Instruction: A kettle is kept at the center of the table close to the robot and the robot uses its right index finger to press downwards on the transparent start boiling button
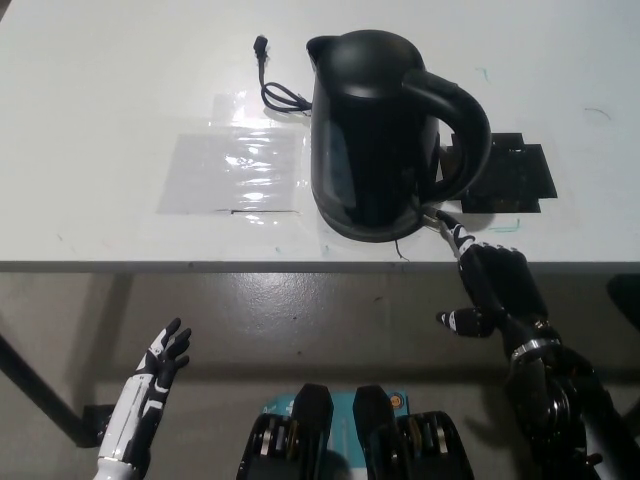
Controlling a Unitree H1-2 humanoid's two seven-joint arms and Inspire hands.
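Right hand at kettle base, index finger out toward the start switch.

Right hand (492, 285) holds nothing: index finger extended up-left, the rest curled in, thumb out to the side. Fingertip sits at or just touching the small clear button (432, 215), directly ahead of it under the handle at the foot of the kettle (375, 135); contact unclear. Risk: finger comes in low and slanted, so the push may go sideways, slip off the lever or nudge the kettle across the table (100, 120). Left hand (163, 358) rests far off to the left, below the table edge, fingers spread.
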